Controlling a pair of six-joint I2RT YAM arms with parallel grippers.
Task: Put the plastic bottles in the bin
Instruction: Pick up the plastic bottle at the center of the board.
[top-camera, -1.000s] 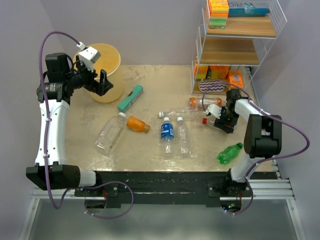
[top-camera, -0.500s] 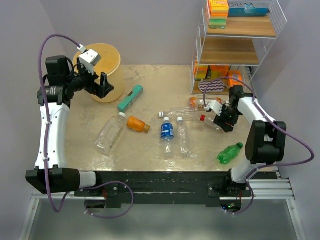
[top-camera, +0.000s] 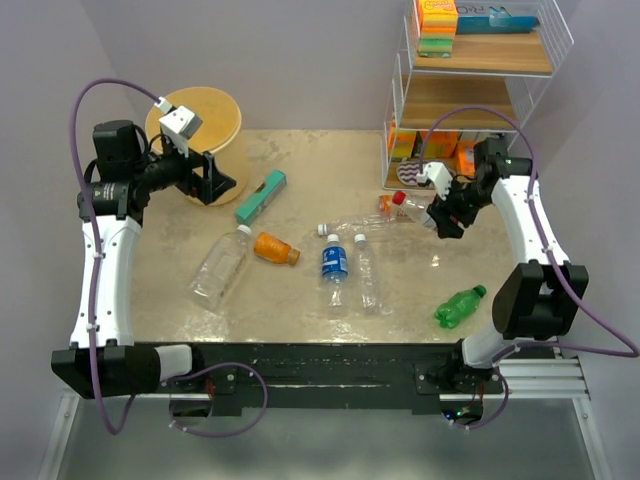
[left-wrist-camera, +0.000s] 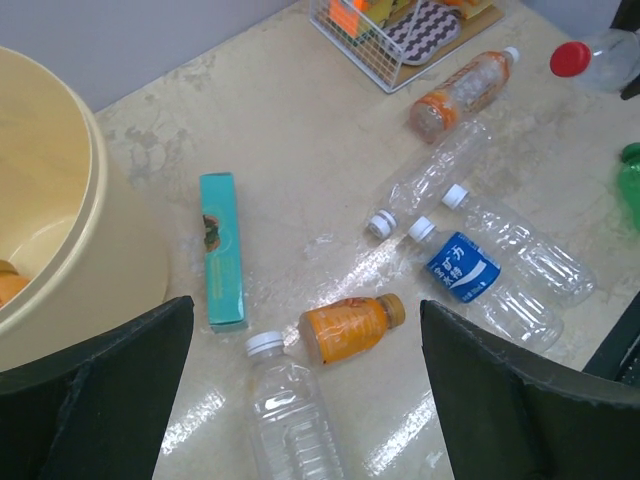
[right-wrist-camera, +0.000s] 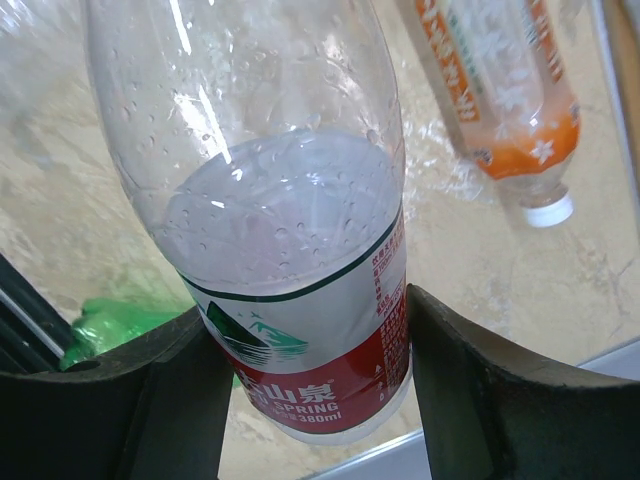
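Clear, glossy, droplet-beaded plastic for the red-labelled bottle (right-wrist-camera: 290, 250); smooth matt plastic for the ten-o'clock bin (top-camera: 225, 115); polished, marbled sheen on the desk (top-camera: 300, 290).

Beige marbled tabletop (top-camera: 300, 290). One flat teal rectangular box (top-camera: 261, 195), lying left of centre. One white wire shelf rack (top-camera: 470, 100), rear right: stacked orange and green packs (top-camera: 437, 25) on the top tier; zigzag-patterned pouch (top-camera: 427, 172) and orange packs (top-camera: 440, 145) on the lowest tier.
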